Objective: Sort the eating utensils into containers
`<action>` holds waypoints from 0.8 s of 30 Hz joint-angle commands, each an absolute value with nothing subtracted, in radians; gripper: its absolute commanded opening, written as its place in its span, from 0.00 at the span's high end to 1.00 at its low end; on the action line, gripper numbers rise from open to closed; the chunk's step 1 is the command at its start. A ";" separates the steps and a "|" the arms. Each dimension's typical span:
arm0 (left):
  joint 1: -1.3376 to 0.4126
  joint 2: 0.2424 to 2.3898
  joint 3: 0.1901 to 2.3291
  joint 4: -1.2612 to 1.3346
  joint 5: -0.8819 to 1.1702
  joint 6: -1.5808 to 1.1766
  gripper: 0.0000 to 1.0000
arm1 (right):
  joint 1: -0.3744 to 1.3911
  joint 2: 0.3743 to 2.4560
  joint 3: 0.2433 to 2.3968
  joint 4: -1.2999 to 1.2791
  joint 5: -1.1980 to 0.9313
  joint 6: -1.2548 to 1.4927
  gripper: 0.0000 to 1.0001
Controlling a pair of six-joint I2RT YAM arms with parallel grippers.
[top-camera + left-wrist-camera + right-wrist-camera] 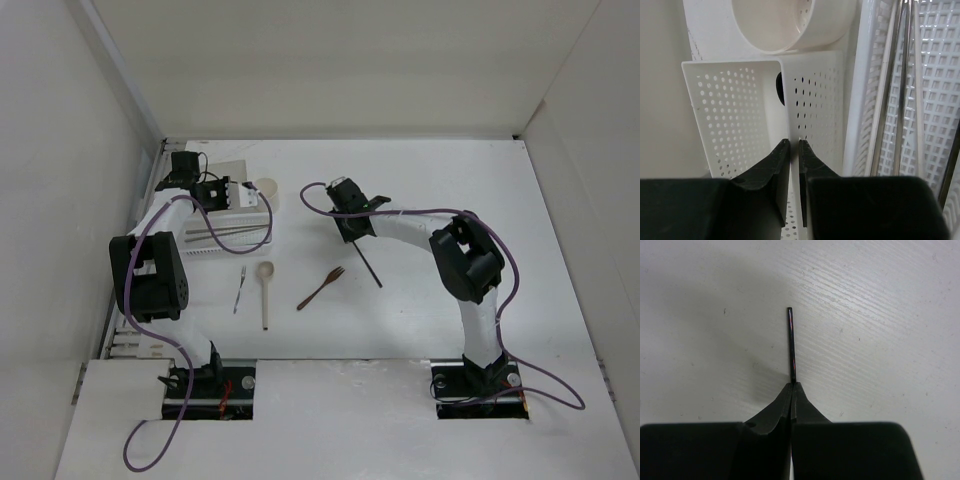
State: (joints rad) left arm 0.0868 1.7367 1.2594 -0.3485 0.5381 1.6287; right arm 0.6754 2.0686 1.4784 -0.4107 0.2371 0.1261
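My left gripper [792, 142] [220, 191] is shut on a side wall of the white perforated rectangular box [730, 115] [244, 198]. A dark piece [780, 88], perhaps the dark spoon, shows inside the box. The round cream cup [790, 25] [266, 187] stands just beyond it. The ribbed tray [935, 115] [200, 245] beside the box holds pale and dark chopsticks [902, 90]. My right gripper [792, 385] [350, 215] is shut on a dark chopstick [791, 342] [370, 268] over the table. A thin metal fork [239, 288], a pale wooden spoon [265, 290] and a brown wooden fork [321, 288] lie on the table.
White walls enclose the table at the left, back and right. The box, cup and tray are crowded together at the back left, close to the left wall. The loose cutlery lies in the middle between the two arms.
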 commanded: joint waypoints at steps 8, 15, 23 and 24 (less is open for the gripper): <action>0.092 1.701 1.275 -0.345 0.541 1.523 0.34 | 0.670 2.086 1.482 -0.437 0.224 0.127 0.81; 0.092 1.692 1.296 -0.345 0.523 1.496 0.30 | 0.670 2.068 1.482 -0.448 0.224 0.146 0.69; 0.092 1.683 1.423 -0.385 0.514 1.309 0.23 | 0.670 2.029 1.436 -0.492 0.144 0.155 0.59; 0.092 1.683 1.451 -0.385 0.514 1.252 0.22 | 0.670 2.029 1.425 -0.492 0.132 0.164 0.59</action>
State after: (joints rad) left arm 0.0868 1.7363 1.3682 -0.3660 0.5037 1.3872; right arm 0.6716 2.0525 1.4593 -0.4198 0.1837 0.1394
